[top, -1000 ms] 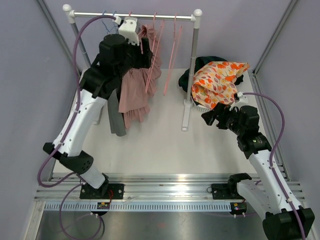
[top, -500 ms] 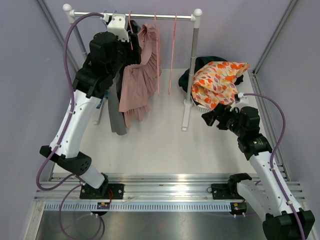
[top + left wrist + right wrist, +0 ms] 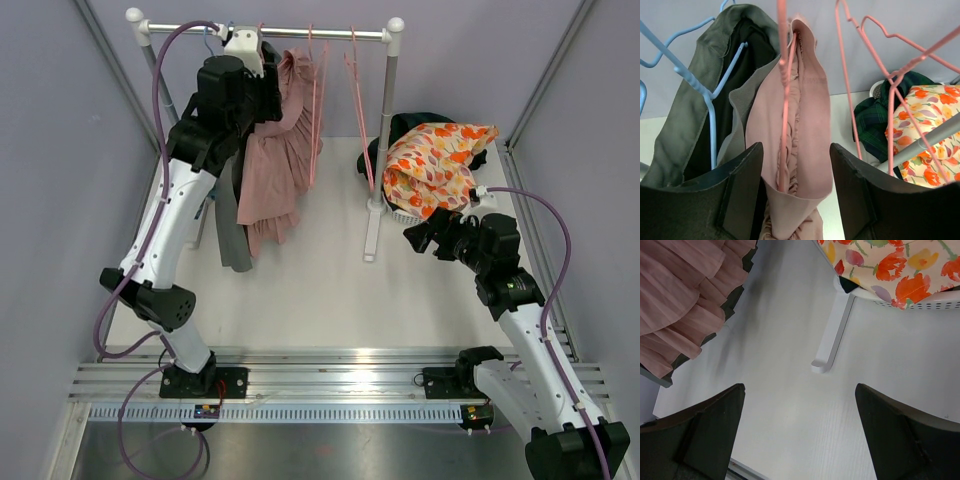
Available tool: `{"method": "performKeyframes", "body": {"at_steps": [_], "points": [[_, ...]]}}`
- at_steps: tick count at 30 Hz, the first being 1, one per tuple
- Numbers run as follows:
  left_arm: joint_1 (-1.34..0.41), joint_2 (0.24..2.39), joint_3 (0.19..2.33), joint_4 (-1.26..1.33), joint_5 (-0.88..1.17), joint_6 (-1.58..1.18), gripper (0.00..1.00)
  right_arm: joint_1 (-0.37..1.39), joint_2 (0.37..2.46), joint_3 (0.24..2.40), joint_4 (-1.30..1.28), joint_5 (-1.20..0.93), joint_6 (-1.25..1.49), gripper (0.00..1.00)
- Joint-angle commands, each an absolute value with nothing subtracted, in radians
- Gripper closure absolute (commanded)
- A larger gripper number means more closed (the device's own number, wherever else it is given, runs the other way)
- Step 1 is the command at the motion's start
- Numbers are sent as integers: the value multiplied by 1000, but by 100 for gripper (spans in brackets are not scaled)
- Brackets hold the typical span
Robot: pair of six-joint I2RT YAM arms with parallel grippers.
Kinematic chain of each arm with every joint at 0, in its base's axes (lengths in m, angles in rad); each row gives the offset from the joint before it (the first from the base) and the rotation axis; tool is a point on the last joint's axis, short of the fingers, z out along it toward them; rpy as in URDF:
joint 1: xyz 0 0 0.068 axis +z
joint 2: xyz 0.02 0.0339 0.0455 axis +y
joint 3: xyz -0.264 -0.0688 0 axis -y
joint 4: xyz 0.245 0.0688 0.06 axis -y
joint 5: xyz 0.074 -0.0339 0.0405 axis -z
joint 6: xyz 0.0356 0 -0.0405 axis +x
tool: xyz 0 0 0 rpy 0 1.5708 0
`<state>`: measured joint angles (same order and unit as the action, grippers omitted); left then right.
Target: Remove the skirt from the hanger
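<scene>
Dusty-pink ruffled skirt (image 3: 275, 165) hangs on a pink hanger (image 3: 784, 100) from the clothes rail (image 3: 320, 33), upper left of the overhead view. The left arm reaches up to that rail, and the left gripper (image 3: 262, 52) sits at the skirt's top, near the upper left corner.

Left wrist view: the jaws are apart, w/ one black finger (image 3: 742, 195) at lower left and the other at lower right. The skirt's waistband is btwn them at centre frame. The fabric isn't visibly squeezed; can't tell if the pads touch it. The skirt is on its hanger, waistband draped either side of the pink wire. Just left of it hangs a grey-green garment (image 3: 695, 110) on a blue hanger (image 3: 713, 130). To the right are bare pink hangers (image 3: 890, 120).

Right half of the overhead view: a white basket (image 3: 398, 212) by the rack's right post holds an orange-flowered cloth (image 3: 440, 155) over a dark green cloth (image 3: 398, 128). The right gripper (image 3: 420, 236) hovers centre right, just below the basket and well apart from the skirt.

Right wrist view: jaws wide apart, holding nothing, w/ the white table (image 3: 790, 405) beneath. The skirt's ruffles show in the upper left corner and the rack foot (image 3: 830, 340) at centre.
</scene>
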<state>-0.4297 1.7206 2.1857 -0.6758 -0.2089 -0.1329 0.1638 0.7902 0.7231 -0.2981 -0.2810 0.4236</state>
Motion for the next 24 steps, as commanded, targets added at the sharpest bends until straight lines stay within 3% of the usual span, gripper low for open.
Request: {"method": "performKeyframes", "body": {"at_steps": [1,15,20,22,24], "points": [[-408,1721,2212,-603,-178,-144,42,170,787,723,-290,-285,423,1],[-385,1824,2272,-572,-80,-166,49,170,821,719,-268,-285,419,1],[-385,1864,2313,-568,-83,-181,70,170,824,716,-270,-284,419,1],[-385,1873,2331,-571,-98,-193,95,170,827,718,-268,-285,419,0],[-385,1881,2353,-581,-100,-199,100,170,825,719,-267,-287,419,0]]}}
